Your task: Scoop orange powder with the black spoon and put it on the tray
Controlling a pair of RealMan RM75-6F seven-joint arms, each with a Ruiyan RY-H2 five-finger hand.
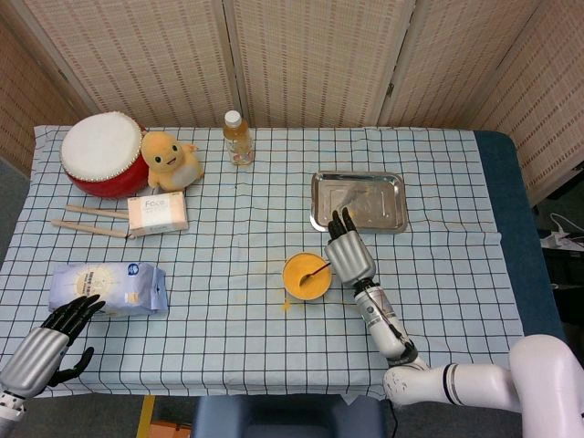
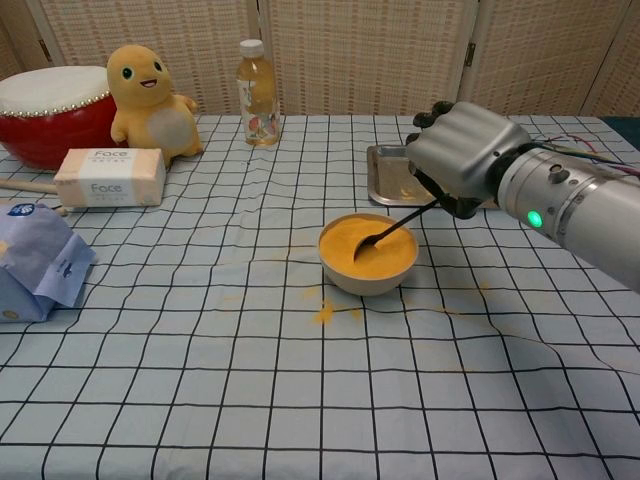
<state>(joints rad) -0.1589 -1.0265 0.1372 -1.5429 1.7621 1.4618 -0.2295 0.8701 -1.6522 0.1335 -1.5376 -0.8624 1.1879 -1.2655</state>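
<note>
- Orange powder point(image 2: 365, 250) fills a small bowl point(image 2: 366, 278) near the middle of the checked tablecloth point(image 2: 200, 380), with a little spilled on the cloth just to the bowl's near left.
- Right hand point(image 2: 462, 155) is closed around the handle of the black spoon point(image 2: 392, 229), whose tip rests in the powder near the bowl's middle.
- Left hand point(image 1: 47, 342) sits at the near left edge of the table with its fingers apart, holding nothing, beside a blue bag point(image 1: 108, 286).
- Steel tray point(image 1: 358, 202) lies just beyond the bowl, far and slightly right of it, and appears bare.
- Judging by the spoon's low, slanted angle, the step in hand is the scoop itself: the tip should push under the surface and then level out, so the load sits in the spoon's hollow.
- Lifting slowly and keeping the spoon flat over the short way to the tray would likely avoid adding to the spill.
- Pressing sideways could slide the light bowl, so a gentle, downward-then-up stroke seems wiser.
</note>
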